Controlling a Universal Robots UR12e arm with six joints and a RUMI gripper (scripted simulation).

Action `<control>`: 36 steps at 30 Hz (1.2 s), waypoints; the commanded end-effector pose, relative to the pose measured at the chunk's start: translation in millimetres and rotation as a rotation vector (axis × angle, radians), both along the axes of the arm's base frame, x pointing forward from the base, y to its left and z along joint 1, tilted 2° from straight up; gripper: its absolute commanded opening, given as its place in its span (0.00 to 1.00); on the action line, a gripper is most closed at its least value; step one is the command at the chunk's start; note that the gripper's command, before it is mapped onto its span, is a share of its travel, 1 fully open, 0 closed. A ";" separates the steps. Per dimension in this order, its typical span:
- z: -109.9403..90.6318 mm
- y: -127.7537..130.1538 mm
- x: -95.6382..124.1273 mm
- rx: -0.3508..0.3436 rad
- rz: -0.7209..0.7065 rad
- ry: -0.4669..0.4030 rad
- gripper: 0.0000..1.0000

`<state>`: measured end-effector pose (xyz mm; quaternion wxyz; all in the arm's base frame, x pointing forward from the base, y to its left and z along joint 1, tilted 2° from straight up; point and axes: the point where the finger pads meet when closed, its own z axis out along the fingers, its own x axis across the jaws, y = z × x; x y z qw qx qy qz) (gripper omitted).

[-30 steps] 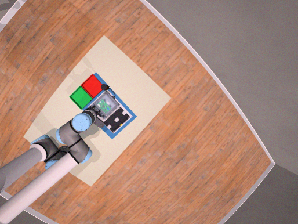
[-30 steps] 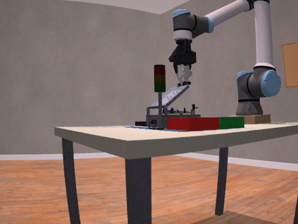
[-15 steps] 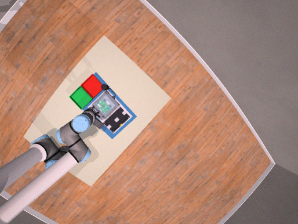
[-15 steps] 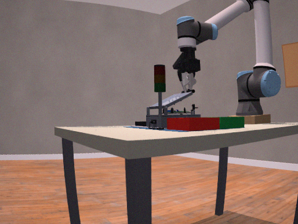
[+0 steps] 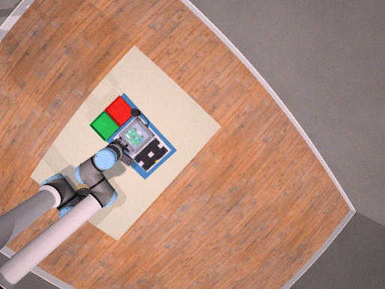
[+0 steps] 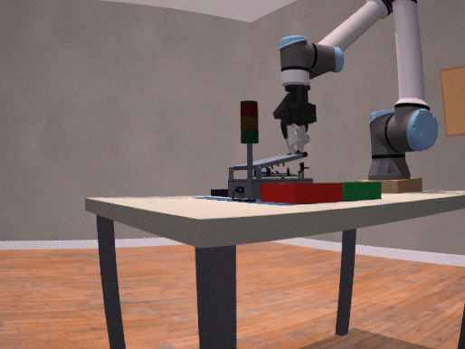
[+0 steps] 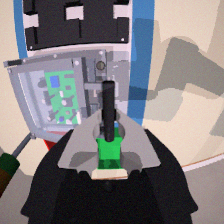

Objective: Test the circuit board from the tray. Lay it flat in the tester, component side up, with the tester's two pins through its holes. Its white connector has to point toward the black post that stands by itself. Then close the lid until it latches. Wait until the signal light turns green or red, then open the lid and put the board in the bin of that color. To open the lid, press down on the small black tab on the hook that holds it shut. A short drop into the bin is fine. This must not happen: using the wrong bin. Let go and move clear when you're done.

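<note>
The gripper (image 6: 297,144) is pinched on the black handle (image 7: 108,107) at the free edge of the tester's lid (image 6: 276,160), a hold that lets the arm swing the lid on its hinge toward the latch; the lid hangs at a shallow tilt, not yet shut. The circuit board (image 5: 135,136) lies flat in the tester (image 5: 123,144) beneath it, green, component side up, with small grey and blue parts; its white connector is too small to make out

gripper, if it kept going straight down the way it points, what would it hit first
The gripper points down, shut on the lid's handle. Straight below lies the tester's front edge by the latch, so probably that, though depth is hard to judge.
</note>
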<state>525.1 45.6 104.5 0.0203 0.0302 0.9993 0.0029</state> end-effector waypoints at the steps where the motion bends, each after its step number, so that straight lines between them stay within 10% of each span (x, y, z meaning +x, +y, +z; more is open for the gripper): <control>1: -9.7 0.0 -1.0 0.000 0.000 -0.001 0.00; 36: -38.7 0.3 -2.2 0.000 0.000 -0.001 0.00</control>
